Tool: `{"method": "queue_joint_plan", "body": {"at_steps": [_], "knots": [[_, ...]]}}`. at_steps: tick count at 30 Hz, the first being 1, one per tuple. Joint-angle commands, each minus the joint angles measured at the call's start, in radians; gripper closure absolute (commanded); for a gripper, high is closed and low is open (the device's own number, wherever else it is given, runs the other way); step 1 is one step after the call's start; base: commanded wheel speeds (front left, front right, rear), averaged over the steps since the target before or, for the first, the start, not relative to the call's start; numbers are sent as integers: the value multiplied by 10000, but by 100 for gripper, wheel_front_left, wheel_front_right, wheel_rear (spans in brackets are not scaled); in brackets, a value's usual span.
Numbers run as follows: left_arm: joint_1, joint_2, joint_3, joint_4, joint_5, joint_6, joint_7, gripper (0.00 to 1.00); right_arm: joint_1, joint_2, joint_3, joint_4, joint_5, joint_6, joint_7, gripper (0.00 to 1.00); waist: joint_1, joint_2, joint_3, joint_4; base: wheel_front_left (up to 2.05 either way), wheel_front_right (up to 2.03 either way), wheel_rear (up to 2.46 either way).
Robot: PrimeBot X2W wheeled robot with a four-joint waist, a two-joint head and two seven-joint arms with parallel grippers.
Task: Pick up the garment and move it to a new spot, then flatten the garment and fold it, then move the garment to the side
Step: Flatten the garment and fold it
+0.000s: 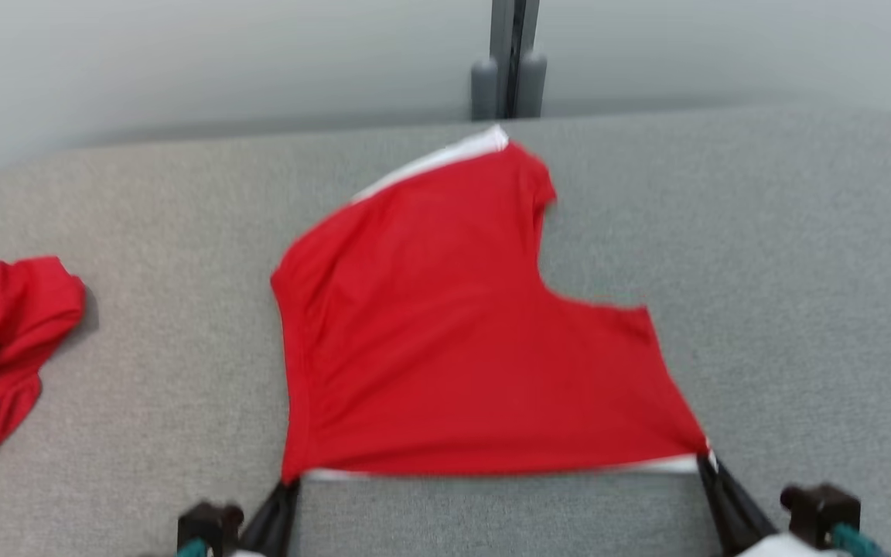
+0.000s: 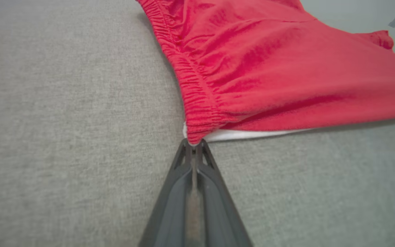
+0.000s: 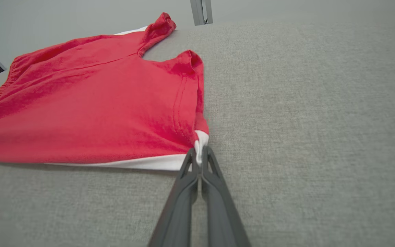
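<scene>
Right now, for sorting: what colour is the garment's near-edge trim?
White trim on a red garment; clearest in right wrist view.

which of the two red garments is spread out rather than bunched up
The middle garment: it lies stretched out, its near corners pinched by the left gripper and right gripper. The other garment sits crumpled far to the left, untouched.

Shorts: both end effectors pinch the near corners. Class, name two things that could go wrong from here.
The left end effector and right end effector each hold only a corner tip; a hard pull could slip the shorts free.
The far leg's hem looks a little curled; folding now may trap that crease.
</scene>
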Motion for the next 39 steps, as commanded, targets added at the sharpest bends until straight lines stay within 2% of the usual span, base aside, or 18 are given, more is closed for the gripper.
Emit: {"method": "queue_joint_plan", "body": {"at_steps": [1, 10, 17, 22, 26, 33, 39], "knots": [[423, 137, 139, 44, 5, 44, 23, 100, 369, -224, -32, 50, 31, -58, -21, 100, 0, 0, -928, -3, 0, 0, 0], [1812, 64, 174, -189, 126, 43, 12, 100, 1910, -346, 41, -268, 190, -59, -23, 100, 0, 0, -1864, 117, 0, 0, 0], [2123, 41, 119, -884, 61, 42, 10, 100, 2006, -347, -280, -912, 235, -60, -22, 100, 0, 0, -1837, 191, 0, 0, 0], [1415, 11, 195, -1615, -58, 40, 10, 100, 906, -267, -205, -1081, 126, -59, -22, 100, 0, 0, -1345, 343, 0, 0, 0], [379, -13, 100, -1972, -153, 34, 12, 100, -644, -336, -47, -871, -19, -54, -21, 100, 0, 0, -503, 621, 0, 0, 0], [-1598, -35, -12, -1747, -559, 29, 12, 100, -3547, -534, 298, 277, -307, -34, -16, 100, 0, 0, 796, 1225, 0, 0, 0], [-2681, -45, -271, -1366, -939, 159, 12, 100, -5690, -575, 731, 1667, -495, -36, -12, 100, 0, 0, 1632, 1583, 0, 0, 0]]}}
